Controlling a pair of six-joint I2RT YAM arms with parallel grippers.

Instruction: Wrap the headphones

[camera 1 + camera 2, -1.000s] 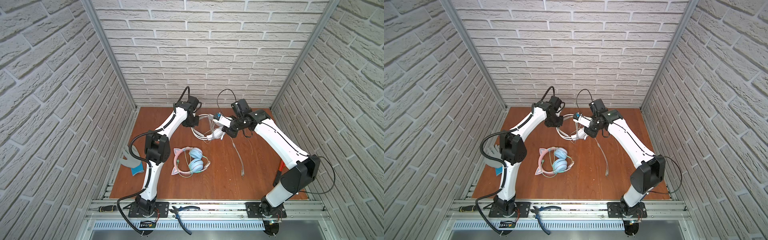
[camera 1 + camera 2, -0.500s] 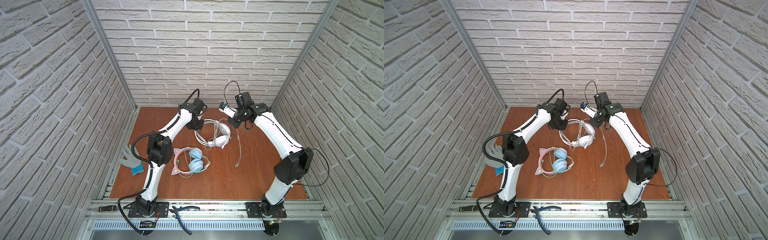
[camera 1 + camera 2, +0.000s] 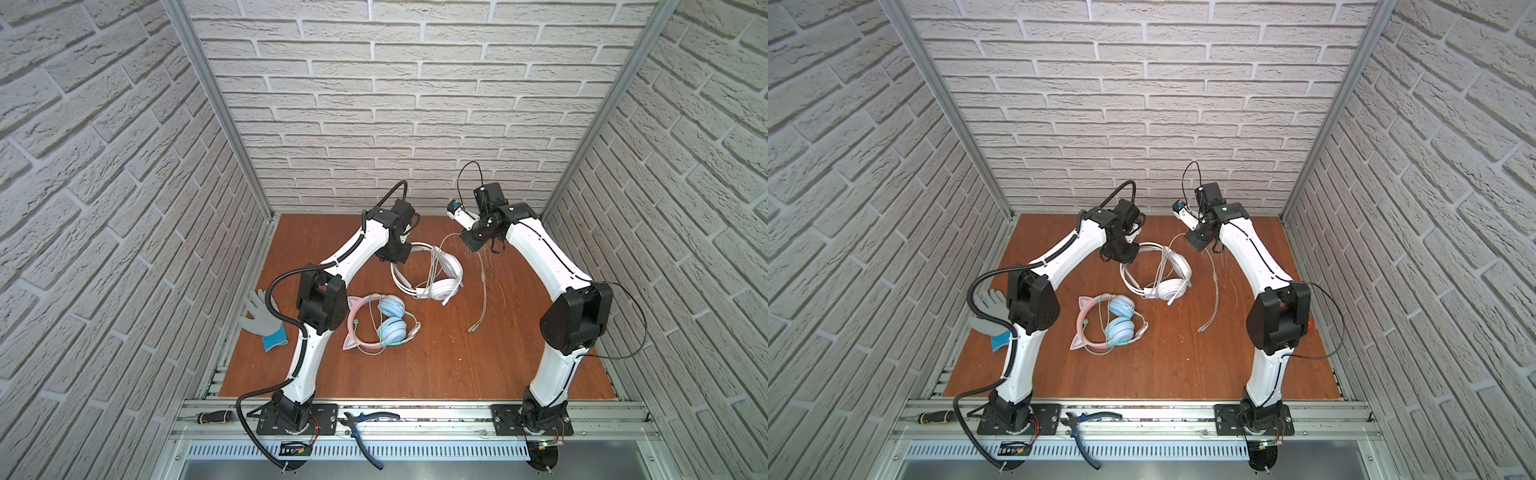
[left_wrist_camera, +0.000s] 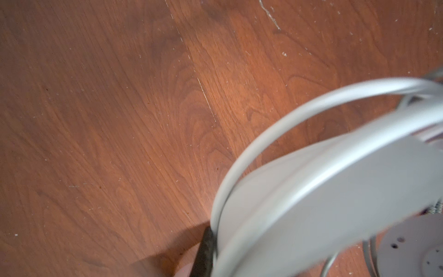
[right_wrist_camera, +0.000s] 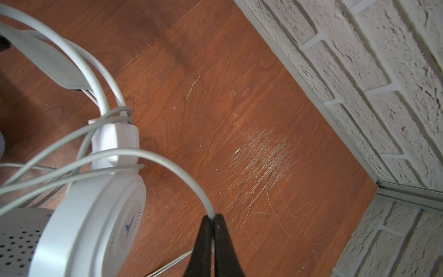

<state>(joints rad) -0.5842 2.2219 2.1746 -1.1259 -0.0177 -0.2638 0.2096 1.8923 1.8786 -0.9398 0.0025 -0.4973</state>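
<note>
The white headphones [image 3: 428, 272] lie at the back middle of the table, their white cable [image 5: 153, 156] looped a few times over the band and one cup [image 5: 96, 215]. My left gripper [image 3: 398, 258] is shut on the headband [image 4: 323, 191], with one black finger [image 4: 205, 251] showing beside it. My right gripper [image 5: 214, 220] is shut on the cable to the right of the cups, well above the table. The cable's free end and plug [image 3: 471, 331] trail toward the front. The pink cat-ear headphones [image 3: 376, 322] with light-blue cups lie left of centre, apart from both grippers.
A grey glove with a blue cuff [image 3: 264, 318] lies at the table's left edge. Pliers [image 3: 365, 428] and a screwdriver [image 3: 214, 417] rest on the front rail. The brick back wall [image 5: 359, 72] stands close behind my right gripper.
My right gripper has pulled the cable back and to the right, away from the white headphones. The left gripper shifted slightly right with the band, and the headphones spread out on the table.
</note>
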